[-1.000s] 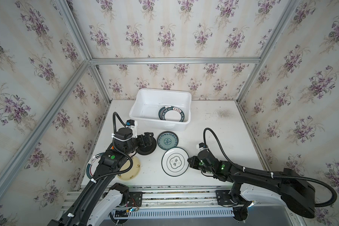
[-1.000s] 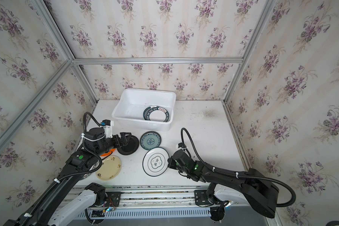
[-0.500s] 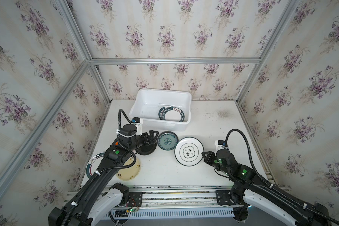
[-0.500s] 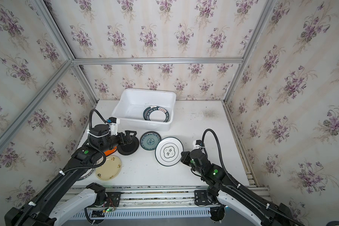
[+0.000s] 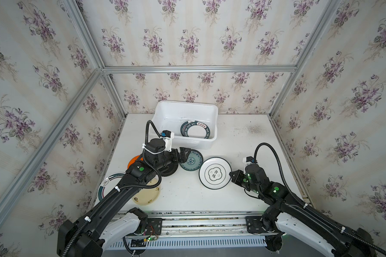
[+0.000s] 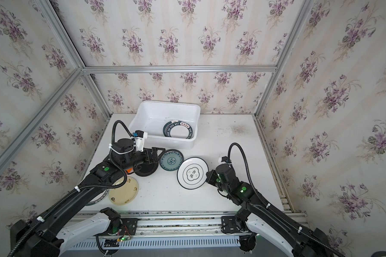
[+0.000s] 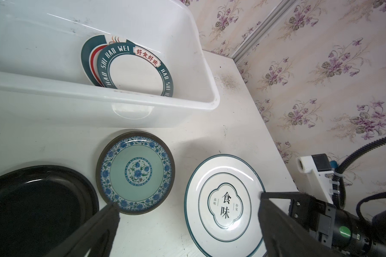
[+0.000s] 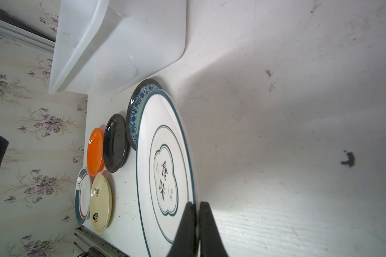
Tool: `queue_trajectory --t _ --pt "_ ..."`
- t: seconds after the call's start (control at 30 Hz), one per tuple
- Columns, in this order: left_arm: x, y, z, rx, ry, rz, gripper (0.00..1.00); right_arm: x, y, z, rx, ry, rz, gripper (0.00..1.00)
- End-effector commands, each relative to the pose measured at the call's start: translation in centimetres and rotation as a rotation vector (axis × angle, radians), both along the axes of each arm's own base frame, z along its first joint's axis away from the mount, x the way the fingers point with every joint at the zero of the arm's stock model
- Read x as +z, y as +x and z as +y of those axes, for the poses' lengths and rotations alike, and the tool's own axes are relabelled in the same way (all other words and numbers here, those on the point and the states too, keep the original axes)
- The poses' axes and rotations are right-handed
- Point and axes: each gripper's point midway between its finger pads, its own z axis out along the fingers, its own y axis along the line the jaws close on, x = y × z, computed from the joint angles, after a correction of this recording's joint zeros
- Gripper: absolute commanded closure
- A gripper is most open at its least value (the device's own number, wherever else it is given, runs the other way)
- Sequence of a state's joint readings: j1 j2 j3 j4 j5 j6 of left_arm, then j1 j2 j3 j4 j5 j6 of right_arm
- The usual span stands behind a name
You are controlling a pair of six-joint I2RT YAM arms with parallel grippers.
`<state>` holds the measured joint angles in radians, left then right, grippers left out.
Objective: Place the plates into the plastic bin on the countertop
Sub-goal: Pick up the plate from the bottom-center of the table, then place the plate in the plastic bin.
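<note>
**White countertop [image 5: 243,138]: plates, left to right**

Cream plate [image 5: 147,194], orange plate [image 5: 133,160] and black plate [image 5: 169,170] lie at left. Left gripper [image 5: 182,154], jaws wide and empty, hovers by the teal-patterned plate [image 5: 193,161], before the plastic bin [image 5: 185,104] holding two teal-rimmed plates [image 5: 195,132]. Right gripper [image 5: 232,175] pinches the white character plate [image 5: 214,174] at its rim.

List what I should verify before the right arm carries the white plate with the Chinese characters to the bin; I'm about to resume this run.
1. Grip: right gripper shut on the rim of the white character plate: ok.
2. Plate lifted clear of the countertop: ok.
3. Room in the plastic bin: ok; two plates lie at one end and the rest of the floor is bare.
4. Other arm: left gripper open and empty: ok.
5. Route to the bin free: not ok; the left gripper sits at the teal-patterned plate, near the bin's front wall.
</note>
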<state>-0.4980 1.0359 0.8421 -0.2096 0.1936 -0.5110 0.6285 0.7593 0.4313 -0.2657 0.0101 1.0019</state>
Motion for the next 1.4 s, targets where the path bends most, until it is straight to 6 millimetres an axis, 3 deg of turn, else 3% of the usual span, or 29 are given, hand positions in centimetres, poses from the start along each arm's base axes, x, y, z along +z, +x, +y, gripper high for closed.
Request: queue_trajectory --t 0.0,0.2,0.27,0.43,0.67,0.9,0.93,1.37 --pt "1.4 0.8 -1.0 -0.007 -0.021 -0.049 0.01 2.9 1.3 1.4 0.027 0.100 -0.069 1.00" --pt "1.3 1.1 -2.4 -0.042 -0.024 -0.029 0.01 4.0 2.0 1.2 0.009 0.161 -0.071 1.00" --pt "1.1 1.1 -2.9 -0.052 -0.029 -0.023 0.01 4.4 2.9 0.1 -0.041 0.192 -0.081 1.00" --pt "1.1 0.2 -5.6 -0.158 -0.113 -0.008 0.01 5.8 3.6 0.0 -0.045 0.254 -0.114 1.00" --pt "0.5 0.0 -7.4 -0.191 -0.151 0.034 0.01 6.2 3.4 0.4 -0.037 0.308 -0.114 1.00" --pt "1.3 -0.2 -8.2 -0.222 -0.203 0.035 0.01 8.1 2.5 -0.7 -0.043 0.280 -0.174 1.00" --pt "0.2 0.1 -8.6 -0.224 -0.195 0.063 0.01 8.3 2.4 -0.9 -0.043 0.277 -0.178 1.00" --pt "-0.2 -0.1 -10.7 -0.279 -0.268 0.115 0.07 10.1 2.2 -0.6 -0.027 0.312 -0.205 1.00"
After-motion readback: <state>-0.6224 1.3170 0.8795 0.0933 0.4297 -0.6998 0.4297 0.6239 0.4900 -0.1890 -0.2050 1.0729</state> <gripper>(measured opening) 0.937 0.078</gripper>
